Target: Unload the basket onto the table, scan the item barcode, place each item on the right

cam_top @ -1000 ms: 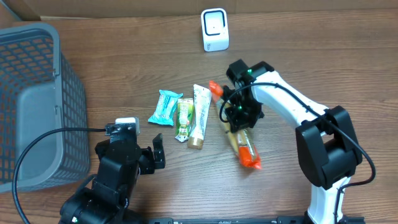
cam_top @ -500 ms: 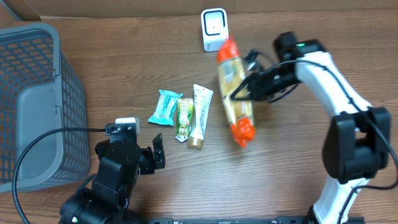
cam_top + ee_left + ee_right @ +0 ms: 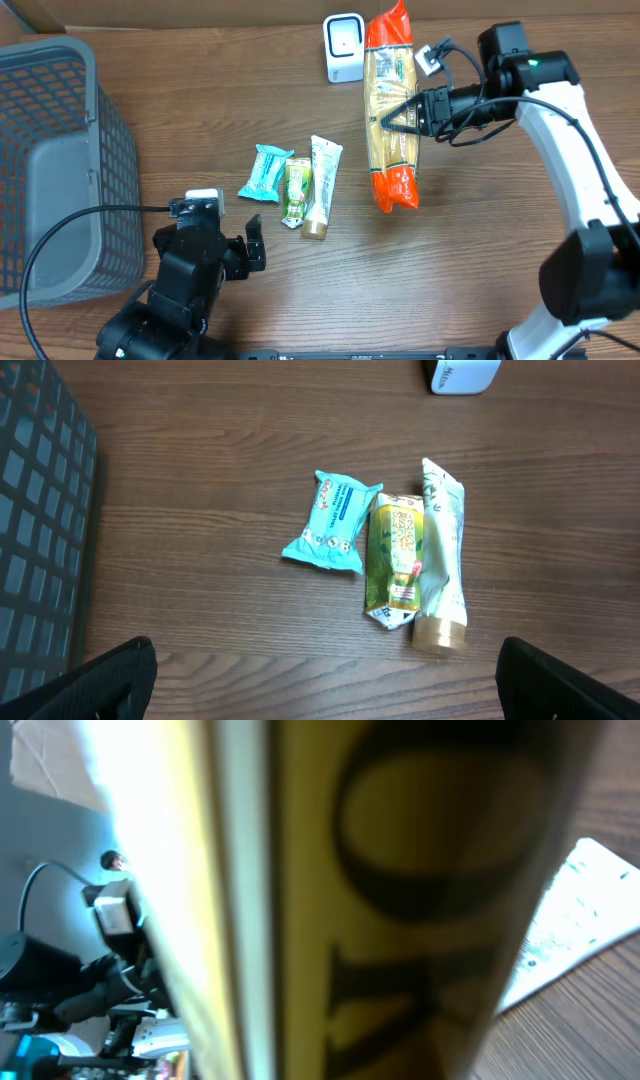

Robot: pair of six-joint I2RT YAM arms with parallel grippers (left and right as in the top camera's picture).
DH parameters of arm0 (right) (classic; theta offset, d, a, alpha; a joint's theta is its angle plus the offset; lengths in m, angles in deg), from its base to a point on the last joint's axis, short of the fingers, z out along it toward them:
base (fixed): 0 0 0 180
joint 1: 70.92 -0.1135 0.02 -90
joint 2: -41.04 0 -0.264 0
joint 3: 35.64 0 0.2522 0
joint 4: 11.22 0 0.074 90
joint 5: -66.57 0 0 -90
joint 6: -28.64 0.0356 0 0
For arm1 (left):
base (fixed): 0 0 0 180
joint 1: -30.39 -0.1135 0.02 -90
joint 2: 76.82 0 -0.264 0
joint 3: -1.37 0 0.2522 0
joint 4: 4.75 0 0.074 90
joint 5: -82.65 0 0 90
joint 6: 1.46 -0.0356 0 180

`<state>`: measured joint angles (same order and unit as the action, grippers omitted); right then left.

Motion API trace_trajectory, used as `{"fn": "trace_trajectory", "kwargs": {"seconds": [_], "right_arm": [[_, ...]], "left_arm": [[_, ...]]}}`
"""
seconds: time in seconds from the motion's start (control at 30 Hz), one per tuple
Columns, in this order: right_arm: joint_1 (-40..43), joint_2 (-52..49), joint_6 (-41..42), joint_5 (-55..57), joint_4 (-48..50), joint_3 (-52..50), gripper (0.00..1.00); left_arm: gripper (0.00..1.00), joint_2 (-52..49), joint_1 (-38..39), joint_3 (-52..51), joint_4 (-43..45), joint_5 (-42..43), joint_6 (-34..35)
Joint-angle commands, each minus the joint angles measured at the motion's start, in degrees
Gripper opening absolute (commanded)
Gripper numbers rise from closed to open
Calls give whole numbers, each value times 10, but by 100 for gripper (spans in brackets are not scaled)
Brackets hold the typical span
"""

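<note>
Right tool [image 3: 403, 117] clamps packet [image 3: 386, 70] (aloft).

The right gripper [image 3: 408, 116] has lifted the noodle packet [image 3: 391, 110] toward the scanner [image 3: 346, 47].

Legible markings, by item:

1. Orange-and-yellow bag [image 3: 390, 110]: the right wrist view shows large dark letters on its yellow face [image 3: 400, 900], lying sideways and badly blurred. The first looks like an "O", the next possibly an "R"; no whole word can be read. From overhead the print is too small.
2. White scanner [image 3: 462, 374]: grey lettering on its side, cut by the frame edge, unreadable.
3. Teal packet [image 3: 334, 523]: blue label with white print, illegible.
4. Green packet [image 3: 396, 558]: yellow-green panel with print, illegible.
5. White tube [image 3: 442, 565]: faint green print, illegible.
</note>
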<state>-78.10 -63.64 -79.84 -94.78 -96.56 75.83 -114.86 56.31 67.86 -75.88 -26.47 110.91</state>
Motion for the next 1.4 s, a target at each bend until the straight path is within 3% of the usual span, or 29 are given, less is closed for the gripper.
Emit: {"fn": "trace_trajectory", "kwargs": {"seconds": [0.0,0.27,0.4,0.6,0.83,0.93,1.1,1.37], "right_arm": [[-1,61,-10,-45,4,33,4],[-5,71,3,9,8,33,4],[-21,71,47,101,43,32,4],[-105,67,127,449,140,32,4],[-215,32,131,912,285,30,4],[-228,2,73,1008,352,30,4],[-224,-45,-62,1045,443,30,4],[-220,-123,-207,1082,560,30,4]], "left_arm": [[99,-1,4,-6,2,-8,8],[100,-1,4,-6,2,-8,8],[100,-1,4,-6,2,-8,8],[100,-1,4,-6,2,-8,8],[100,-1,4,-6,2,-8,8],[100,-1,4,-6,2,-8,8],[99,-1,4,-6,2,-8,8],[100,-1,4,-6,2,-8,8]]}}
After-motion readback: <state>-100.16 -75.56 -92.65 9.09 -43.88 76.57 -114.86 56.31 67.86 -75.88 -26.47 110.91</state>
